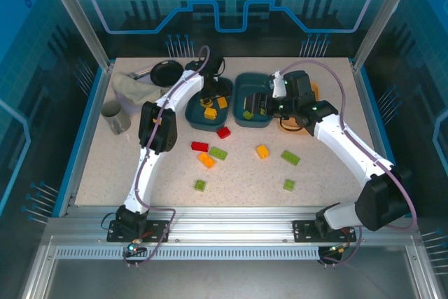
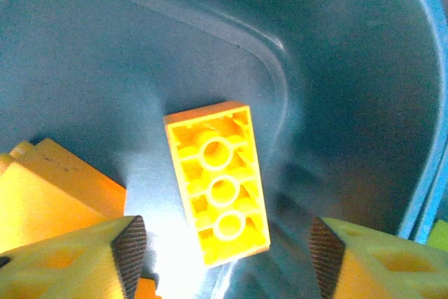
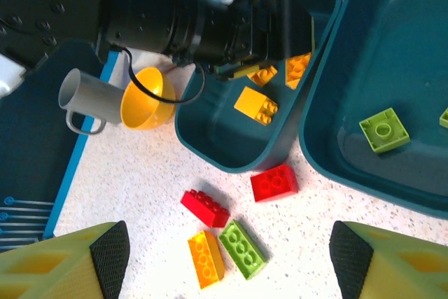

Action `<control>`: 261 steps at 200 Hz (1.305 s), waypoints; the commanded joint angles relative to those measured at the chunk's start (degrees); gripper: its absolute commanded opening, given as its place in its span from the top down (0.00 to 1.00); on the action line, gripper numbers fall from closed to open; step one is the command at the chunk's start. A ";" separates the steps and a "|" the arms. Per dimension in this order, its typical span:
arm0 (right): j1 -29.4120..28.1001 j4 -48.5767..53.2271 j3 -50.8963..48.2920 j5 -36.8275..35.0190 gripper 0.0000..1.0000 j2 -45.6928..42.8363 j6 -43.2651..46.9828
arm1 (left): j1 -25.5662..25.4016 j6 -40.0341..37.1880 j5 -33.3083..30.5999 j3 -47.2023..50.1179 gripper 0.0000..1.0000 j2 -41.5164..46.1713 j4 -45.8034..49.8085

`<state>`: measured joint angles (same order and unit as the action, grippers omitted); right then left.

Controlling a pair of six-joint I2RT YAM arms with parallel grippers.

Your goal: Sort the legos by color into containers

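Left hand (image 2: 227,253), fingers (image 2: 70,264) apart; oblong orange-yellow plastic brick (image 2: 218,180) beneath in dark teal tray (image 2: 350,68), long axis square to closing line.

The left arm (image 1: 143,173) and the right arm (image 1: 350,148) look alike: white tubular links, black motor housings at the joints, black bases, and a pale lilac cable (image 1: 341,89) looping alongside. The fingers (image 2: 63,264) are yellow-green plastic, with dark, finely ribbed pads (image 3: 112,257).
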<state>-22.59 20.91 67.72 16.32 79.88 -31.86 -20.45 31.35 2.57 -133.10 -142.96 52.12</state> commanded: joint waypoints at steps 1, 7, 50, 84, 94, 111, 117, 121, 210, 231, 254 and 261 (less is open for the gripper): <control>-2.10 4.09 0.81 -1.57 0.22 0.54 5.25 | 0.15 0.60 1.37 -2.08 0.30 5.54 1.12; -2.69 4.71 0.83 -1.94 0.22 0.72 6.86 | 0.13 1.08 0.94 -1.85 0.29 6.75 1.38; -11.17 8.82 2.13 -4.63 0.23 5.23 18.26 | 0.71 5.09 -2.75 11.76 0.25 22.03 0.28; -20.81 11.20 7.69 -7.51 0.23 13.41 24.18 | 3.64 11.83 -4.80 36.18 0.24 41.06 -3.53; -23.06 12.43 10.56 -8.66 0.24 16.86 25.33 | 4.43 14.10 -5.36 43.98 0.23 47.24 -4.69; -25.58 15.48 16.44 -10.11 0.25 23.43 26.60 | 5.24 17.78 -6.46 55.88 0.23 57.05 -5.07; -26.33 16.70 18.63 -11.00 0.26 25.82 26.88 | 5.32 18.92 -6.61 59.48 0.22 60.80 -5.24; -26.79 17.57 20.11 -11.44 0.26 27.02 26.99 | 5.30 19.73 -6.62 62.16 0.22 62.85 -5.34; -29.96 28.33 42.77 -19.69 0.25 50.21 27.63 | 5.33 29.92 -7.15 84.93 0.18 99.42 3.86; -30.06 29.85 46.72 -20.92 0.26 53.12 26.81 | 5.33 29.93 -6.88 84.94 0.19 100.87 5.00; -30.46 31.48 50.80 -21.72 0.31 57.24 26.69 | 5.33 29.15 -6.77 84.33 0.19 101.50 5.73; -30.65 32.18 51.83 -22.25 0.32 58.35 26.63 | 5.33 28.75 -6.74 83.97 0.19 101.52 6.12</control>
<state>-51.79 48.71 115.26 -3.77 134.52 -4.89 -15.16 60.10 -3.44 -49.32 -42.17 55.24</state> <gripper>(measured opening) 0.701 0.814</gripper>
